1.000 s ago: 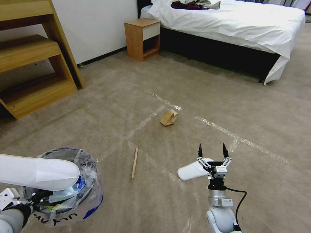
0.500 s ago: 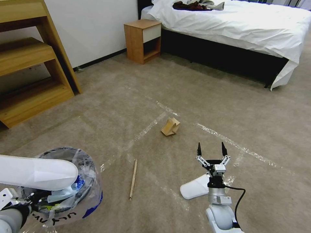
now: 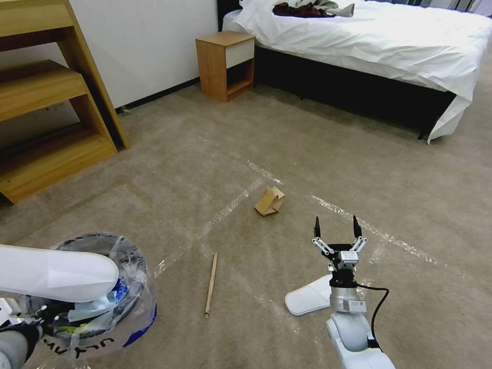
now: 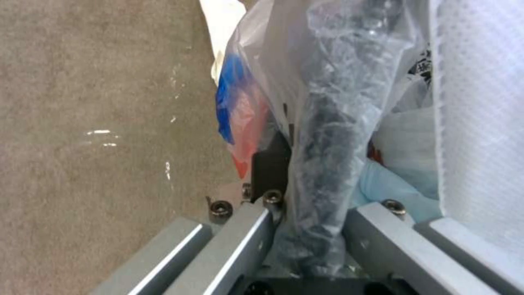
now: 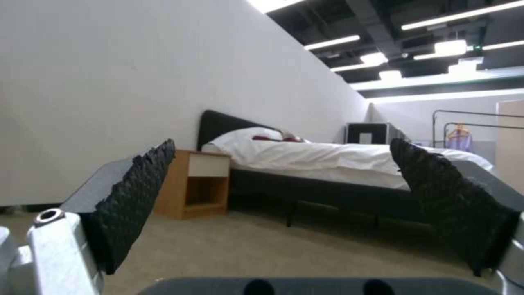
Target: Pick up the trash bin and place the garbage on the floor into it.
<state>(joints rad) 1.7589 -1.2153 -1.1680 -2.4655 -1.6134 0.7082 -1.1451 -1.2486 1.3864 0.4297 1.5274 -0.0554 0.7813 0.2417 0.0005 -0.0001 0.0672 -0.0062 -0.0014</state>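
Observation:
The trash bin (image 3: 110, 289), dark with a crinkly clear bag, hangs at lower left under my white left forearm. In the left wrist view my left gripper (image 4: 314, 184) is shut on the bin's bagged rim (image 4: 333, 106). On the floor (image 3: 205, 148) lie a wooden stick (image 3: 210, 283), a folded brown cardboard piece (image 3: 269, 201) and a flat white slipper (image 3: 307, 301). My right gripper (image 3: 335, 228) is open and empty, held above the slipper's far end and pointing forward. Its black fingers (image 5: 136, 192) frame the bed in the right wrist view.
A wooden shelf unit (image 3: 46, 102) stands at the left, and a nightstand (image 3: 225, 64) sits by the wall. The white bed (image 3: 369, 41) at the back carries dark red and grey clothes (image 3: 307, 8). Clear tape strips (image 3: 359, 215) cross the carpet.
The head camera shifted early on, sliding the whole scene. Since then the open right gripper has risen slightly and moved forward over the slipper. The bin has edged slightly down and left.

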